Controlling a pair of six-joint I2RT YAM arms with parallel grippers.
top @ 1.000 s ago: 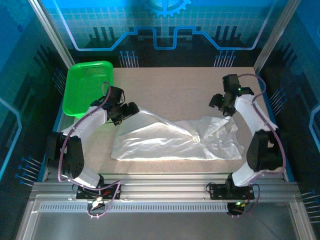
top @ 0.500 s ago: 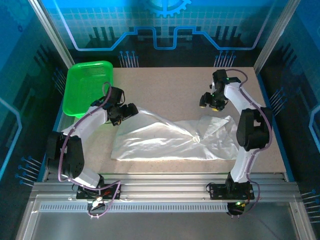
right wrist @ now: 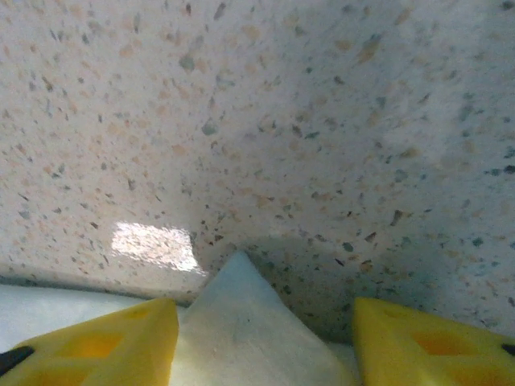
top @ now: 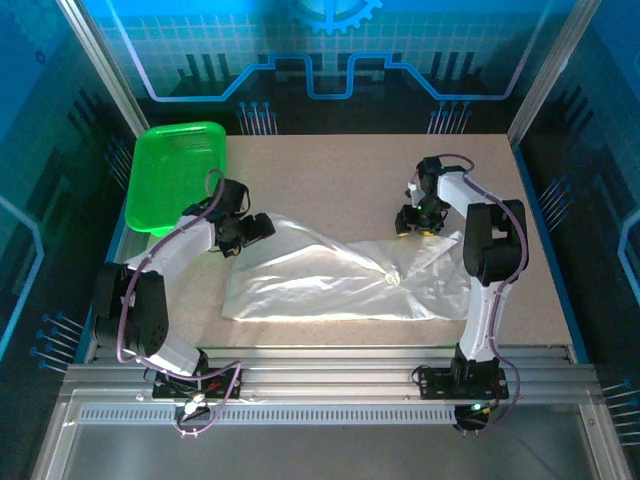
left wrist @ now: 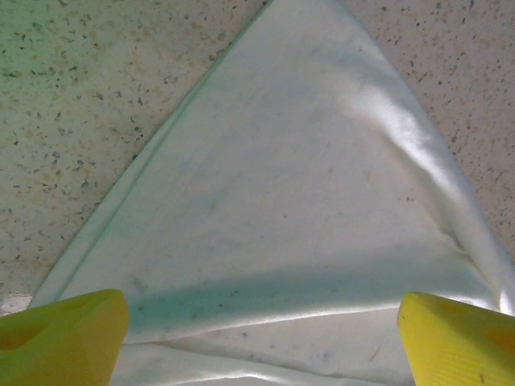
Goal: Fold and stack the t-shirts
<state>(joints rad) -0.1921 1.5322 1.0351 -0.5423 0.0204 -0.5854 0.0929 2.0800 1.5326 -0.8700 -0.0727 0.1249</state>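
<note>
Top external gives you the whole speckled table (top: 330, 170). The white t-shirt (top: 350, 275) lies rumpled across its middle, and the green basket (top: 175, 175) sits at the far-left corner. Your left gripper (top: 250, 228) is at the shirt's far-left corner, your right gripper (top: 413, 222) at its far-right edge. Left wrist adds the close detail: yellow fingers (left wrist: 60, 334) wide apart over a pointed fold. Right wrist shows its fingers (right wrist: 96, 342) apart too, with a small cloth tip (right wrist: 241, 322) between them.
</note>
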